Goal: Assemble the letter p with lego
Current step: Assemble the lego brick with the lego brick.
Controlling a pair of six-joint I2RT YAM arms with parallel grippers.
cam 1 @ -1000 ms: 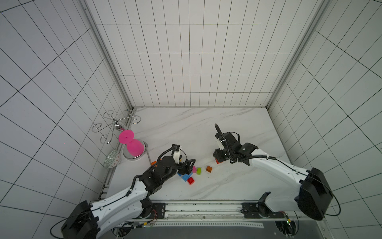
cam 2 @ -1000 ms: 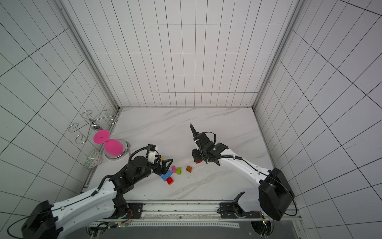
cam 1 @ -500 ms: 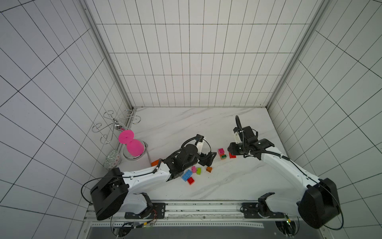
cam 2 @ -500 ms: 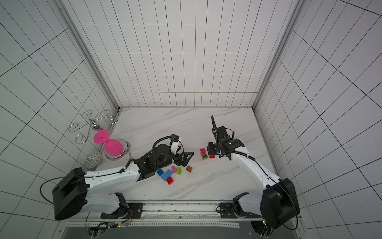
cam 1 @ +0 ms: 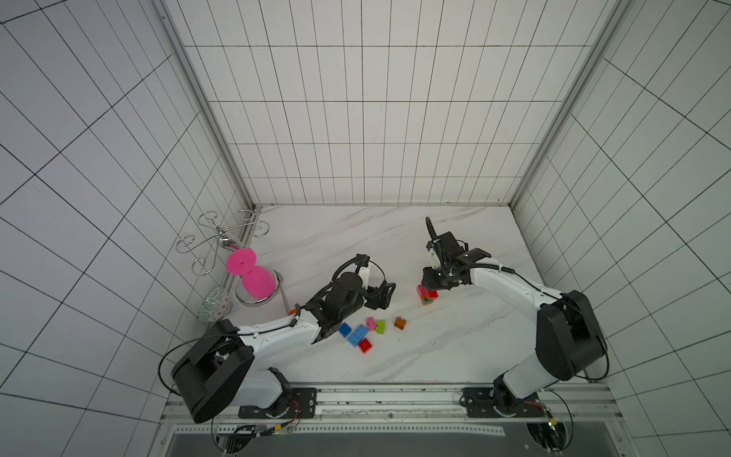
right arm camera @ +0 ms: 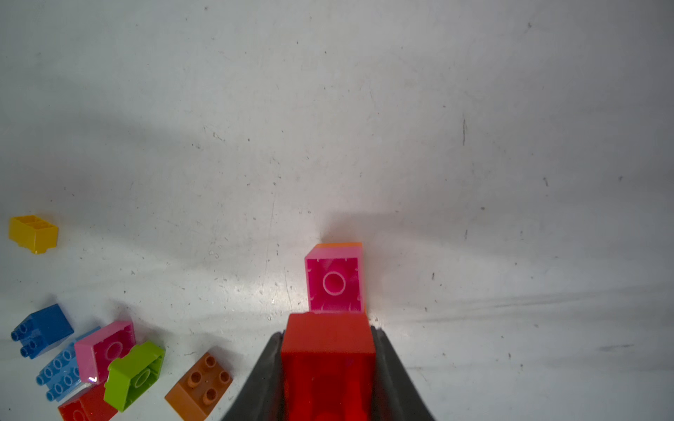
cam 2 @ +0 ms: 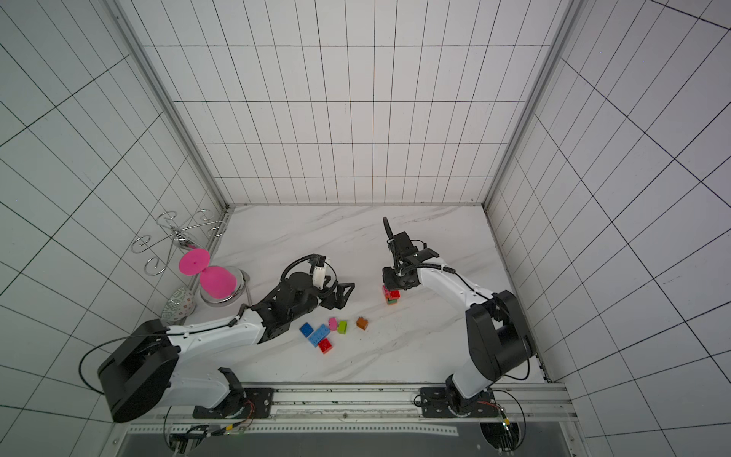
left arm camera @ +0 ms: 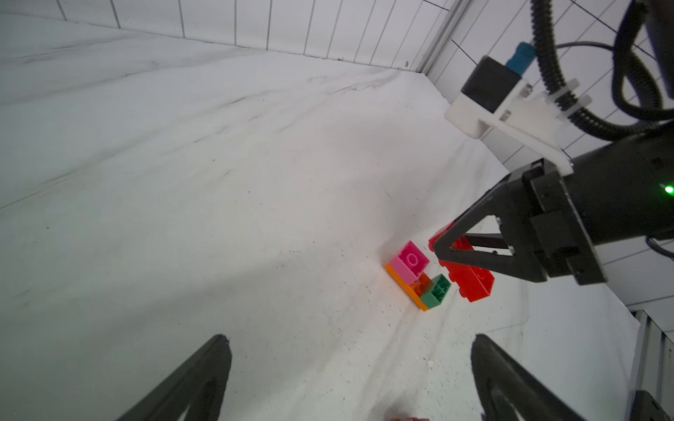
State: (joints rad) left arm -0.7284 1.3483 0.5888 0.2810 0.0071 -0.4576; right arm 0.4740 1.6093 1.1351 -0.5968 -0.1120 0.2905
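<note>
A small lego stack lies right of centre: an orange base (left arm camera: 405,286) carrying a pink brick (left arm camera: 408,259) and a green brick (left arm camera: 436,291), seen also in a top view (cam 1: 422,292). My right gripper (right arm camera: 327,331) is shut on a red brick (right arm camera: 328,350), which it holds right at the stack's green end (left arm camera: 470,280); I cannot tell whether they touch. My left gripper (left arm camera: 350,339) stands open and empty a short way left of the stack (cam 1: 385,296). Loose bricks lie nearer the front: blue (cam 1: 345,329), light blue (cam 1: 357,335), red (cam 1: 365,345), pink (cam 1: 371,323), lime (cam 1: 380,327), brown (cam 1: 400,323).
A yellow brick (right arm camera: 33,233) lies apart from the pile. At the left wall stand a big pink hourglass-shaped thing (cam 1: 253,277) in a metal bowl (cam 1: 259,302), a wire rack (cam 1: 221,237) and a patterned egg (cam 1: 215,310). Tiled walls close in three sides.
My left gripper has swung from over the loose pile toward the stack, staying open. My right gripper has shifted to the right with the red brick and now hangs at the stack.
</note>
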